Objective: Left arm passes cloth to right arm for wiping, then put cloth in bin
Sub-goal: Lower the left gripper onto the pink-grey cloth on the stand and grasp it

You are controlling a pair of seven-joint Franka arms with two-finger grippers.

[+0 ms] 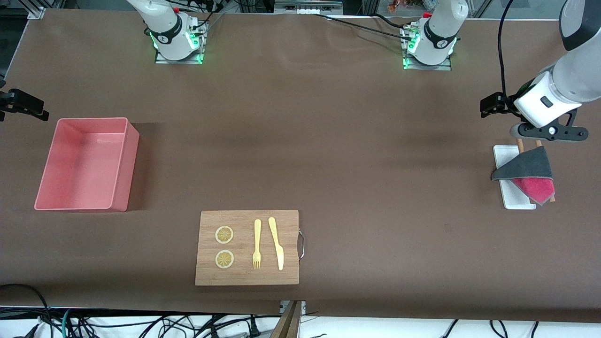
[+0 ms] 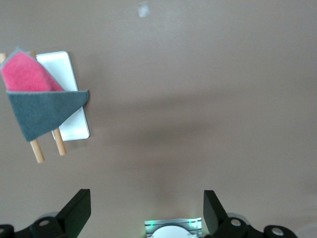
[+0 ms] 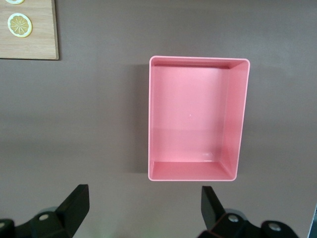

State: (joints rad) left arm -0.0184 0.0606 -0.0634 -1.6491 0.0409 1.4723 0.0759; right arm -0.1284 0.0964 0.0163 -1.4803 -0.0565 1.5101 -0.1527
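Task status: nothing done yet, judging by how things lie.

Cloth [image 1: 528, 172]: lies folded, grey face over red, draped across two wooden sticks [image 2: 47, 146] and a small white tray [image 1: 509, 180] at the left arm's end of the tabletop. No claw touches it.

Left claw [image 2: 146, 210]: fingers spread wide, nothing between them. In the front view it hangs over the bare tabletop just beside the tray's edge toward the robot bases, above the cloth but apart from it. Reads as the approach to the first pick.

Right claw [image 3: 143, 208]: fingers wide apart, empty. Its wrist view looks straight down on the bin [image 3: 195, 119]. The claw itself barely enters the front view; only a dark part shows at the frame edge at the right arm's end. This arm appears to be waiting.

Bin [image 1: 84, 164]: pink, empty, at the right arm's end of the tabletop, well apart from the cloth.

Board [image 1: 247, 247]: near the front camera, between bin and tray; carries two lemon slices [image 1: 224, 247], a fork [image 1: 257, 244] and a knife [image 1: 277, 243].

Left to do: grasp cloth, hand over to the right claw, wipe, drop in bin. What is to be wiped I cannot tell.
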